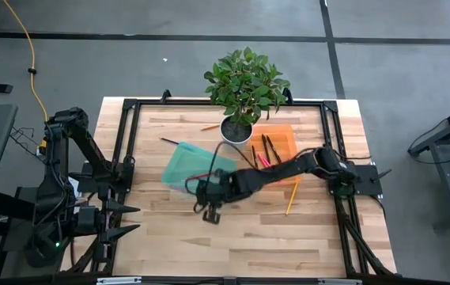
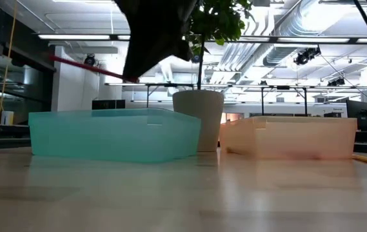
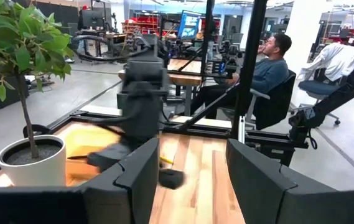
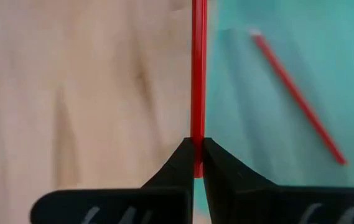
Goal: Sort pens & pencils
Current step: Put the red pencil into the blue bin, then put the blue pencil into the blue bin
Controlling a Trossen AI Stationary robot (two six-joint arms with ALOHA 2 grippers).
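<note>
Field note for you: your right gripper (image 4: 197,163) was clamped tight on a red pencil (image 4: 198,74), pinched near one end with the rest running straight out ahead of the fingertips. In the high view that gripper (image 1: 209,207) sat just off the near edge of the teal bin (image 1: 189,168), so the bin lay on its far side and the pencil's long axis already reached over the rim. A second red pencil (image 4: 298,96) lay slantwise on the bin floor. You'd judge the drop needs only a short carry farther in. Dark pens (image 1: 270,147) lay in the orange bin (image 1: 288,134) to the right, and a yellow pencil (image 1: 292,198) lay loose on the table (image 1: 288,237) near it. Your left gripper (image 3: 189,180) was parked at the left edge, fingers apart, well away; the right arm was plainly the nearer one
</note>
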